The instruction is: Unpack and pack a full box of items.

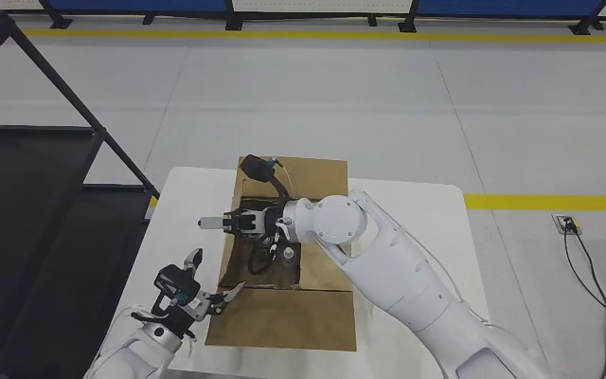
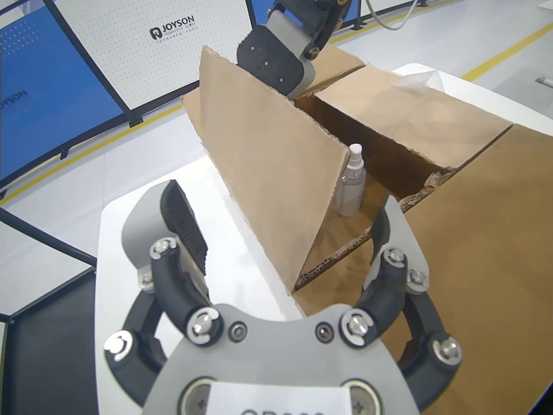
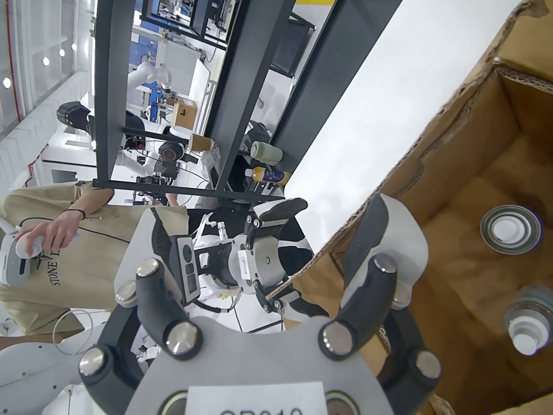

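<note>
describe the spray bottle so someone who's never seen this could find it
Start at the open cardboard box on the white table. Inside it, across from the raised flap, stands a small spray bottle. It is slim and clear with a white cap, unlike the wider grey-rimmed container also in the box.

The left gripper (image 1: 214, 277) is noted at 7 o'clock in the top view, directed toward 2 o'clock, its fingers spread wide. The right arm (image 1: 417, 284) is extended from 4 o'clock toward centre. The right gripper (image 1: 213, 224) is directed toward 9 o'clock, its fingers parted.
</note>
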Available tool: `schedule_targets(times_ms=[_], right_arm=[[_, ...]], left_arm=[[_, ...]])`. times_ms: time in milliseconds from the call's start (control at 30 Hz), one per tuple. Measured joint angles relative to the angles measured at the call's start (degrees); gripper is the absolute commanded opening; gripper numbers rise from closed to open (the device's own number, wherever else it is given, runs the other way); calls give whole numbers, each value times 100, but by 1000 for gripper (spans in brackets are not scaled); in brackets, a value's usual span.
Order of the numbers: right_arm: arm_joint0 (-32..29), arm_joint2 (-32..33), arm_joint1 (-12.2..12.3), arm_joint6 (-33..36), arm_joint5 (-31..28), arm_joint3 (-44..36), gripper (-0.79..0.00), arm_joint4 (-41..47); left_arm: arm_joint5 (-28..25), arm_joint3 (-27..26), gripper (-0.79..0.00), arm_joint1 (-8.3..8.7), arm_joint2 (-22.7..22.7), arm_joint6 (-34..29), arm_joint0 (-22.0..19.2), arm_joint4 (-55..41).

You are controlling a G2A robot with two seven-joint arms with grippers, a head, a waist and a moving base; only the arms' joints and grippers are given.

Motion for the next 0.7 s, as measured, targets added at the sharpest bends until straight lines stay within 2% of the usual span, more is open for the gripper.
schedule_targets(times_ms=[267, 700], right_arm=[[-31, 91, -18, 47, -250, 36, 0, -7], [-282, 433, 93, 215, -410, -216, 0, -192]], left_arm=[[219, 27, 0, -31, -71, 95, 82, -412], [403, -12, 0, -42, -490, 141, 210, -895]])
